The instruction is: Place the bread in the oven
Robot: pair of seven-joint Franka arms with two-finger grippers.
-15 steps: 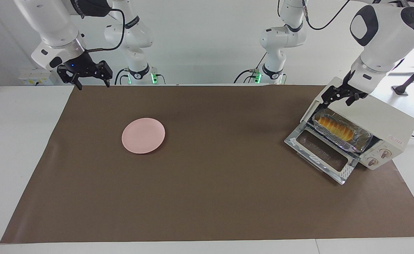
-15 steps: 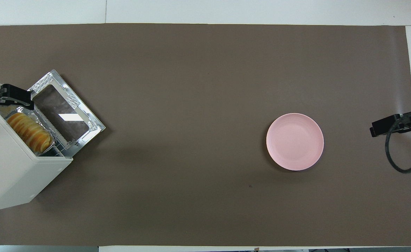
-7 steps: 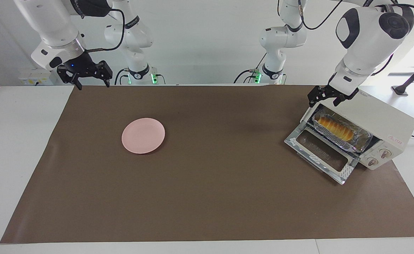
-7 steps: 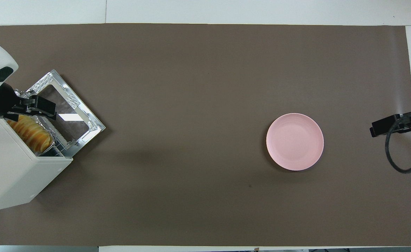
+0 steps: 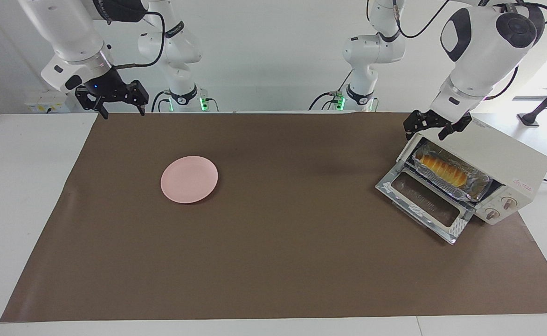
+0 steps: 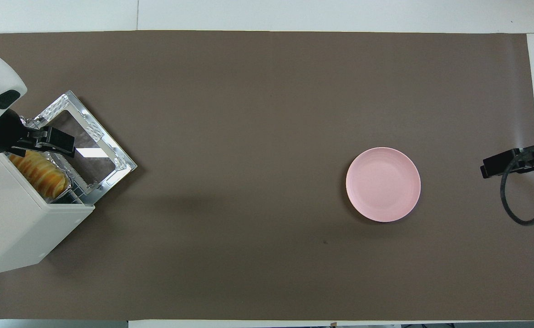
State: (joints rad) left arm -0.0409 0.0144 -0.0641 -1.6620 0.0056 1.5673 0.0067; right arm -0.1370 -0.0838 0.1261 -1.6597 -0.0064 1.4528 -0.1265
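The left gripper (image 5: 425,129) has drifted sideways over the oven (image 5: 501,161), jaws wide and empty, the bread (image 5: 442,169) just below in its foil tray (image 5: 474,186), while the right gripper (image 5: 120,108) waits, open.

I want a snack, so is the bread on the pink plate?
No, the bread lies in the foil tray inside the open oven, while the pink plate holds nothing.
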